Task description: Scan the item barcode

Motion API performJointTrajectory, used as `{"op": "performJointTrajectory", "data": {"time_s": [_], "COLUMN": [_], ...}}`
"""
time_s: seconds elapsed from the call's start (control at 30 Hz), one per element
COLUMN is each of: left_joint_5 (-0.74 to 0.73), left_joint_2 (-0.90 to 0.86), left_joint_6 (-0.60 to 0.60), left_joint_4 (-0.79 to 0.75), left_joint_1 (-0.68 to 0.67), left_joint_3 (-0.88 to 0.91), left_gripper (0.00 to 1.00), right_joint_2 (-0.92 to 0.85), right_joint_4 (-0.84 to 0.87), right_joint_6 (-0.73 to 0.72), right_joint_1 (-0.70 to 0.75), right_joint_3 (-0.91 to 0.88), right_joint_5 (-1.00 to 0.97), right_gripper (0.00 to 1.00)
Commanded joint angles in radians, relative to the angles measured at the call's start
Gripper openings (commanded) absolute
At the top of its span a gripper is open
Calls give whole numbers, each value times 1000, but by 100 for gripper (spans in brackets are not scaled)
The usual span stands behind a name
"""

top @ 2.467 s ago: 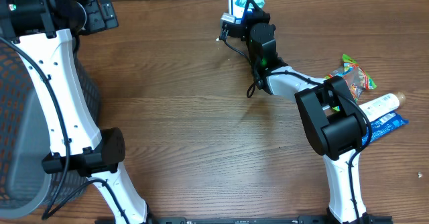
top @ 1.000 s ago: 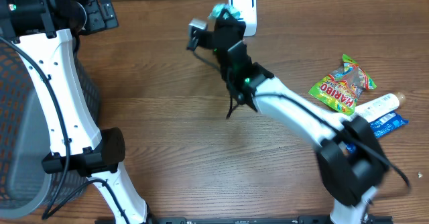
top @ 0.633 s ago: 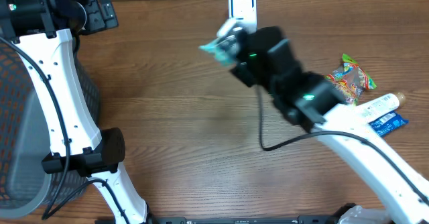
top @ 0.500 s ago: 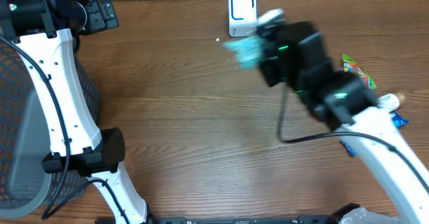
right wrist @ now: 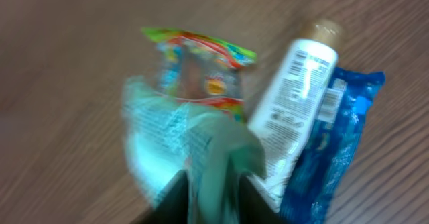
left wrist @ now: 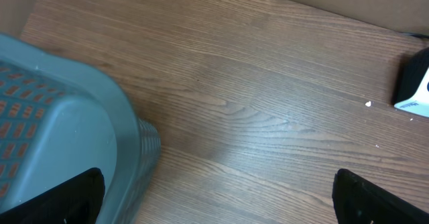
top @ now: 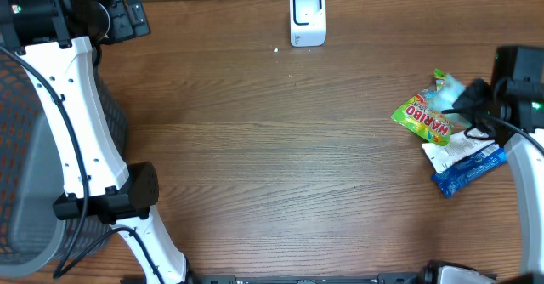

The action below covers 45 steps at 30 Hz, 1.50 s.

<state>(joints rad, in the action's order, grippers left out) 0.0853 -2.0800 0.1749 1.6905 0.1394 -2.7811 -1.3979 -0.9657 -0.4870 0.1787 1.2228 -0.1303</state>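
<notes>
The right gripper (right wrist: 213,198) has swung away from the barcode scanner (top: 307,16) to the pile at the table's right edge. The pale teal packet (right wrist: 194,143) sits between its fingers, above the Haribo bag (top: 422,118); blur hides whether they pinch it. The left gripper (left wrist: 218,207) gapes wide.
</notes>
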Motion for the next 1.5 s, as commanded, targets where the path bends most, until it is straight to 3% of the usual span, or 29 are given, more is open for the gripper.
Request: {"op": "performJointTrajectory", "data": {"time_s": [0.0, 0.07, 0.27, 0.47, 0.67, 0.8, 0.97, 1.23, 1.47], "left_joint_5": [-5, -5, -5, -5, -5, -5, -5, -5, -5], "left_joint_2": [-9, -9, -9, -9, -9, -9, -9, -9, -9], "left_joint_6": [-18, -18, -18, -18, -18, -18, -18, -18, -18], "left_joint_4": [-1, -1, -1, -1, -1, -1, -1, -1, -1], "left_joint_1": [2, 2, 2, 2, 2, 2, 2, 2, 2], "left_joint_3": [0, 0, 0, 0, 0, 0, 0, 0, 0], "left_gripper": [99, 99, 100, 100, 100, 100, 100, 100, 100], "right_joint_2": [-10, -11, 8, 122, 305, 438, 574, 657, 657], "right_joint_4": [50, 72, 68, 64, -14, -116, -293, -435, -391], "right_joint_6": [-45, -44, -40, 72, 99, 98, 99, 103, 128], "right_joint_1": [48, 63, 64, 47, 16, 17, 17, 18, 18], "right_joint_3": [-75, -105, -86, -34, -30, -30, -30, -30, -31], "right_joint_5": [19, 28, 173, 523, 571, 578, 573, 292, 297], "right_gripper": [48, 63, 66, 65, 72, 100, 100, 100, 100]}}
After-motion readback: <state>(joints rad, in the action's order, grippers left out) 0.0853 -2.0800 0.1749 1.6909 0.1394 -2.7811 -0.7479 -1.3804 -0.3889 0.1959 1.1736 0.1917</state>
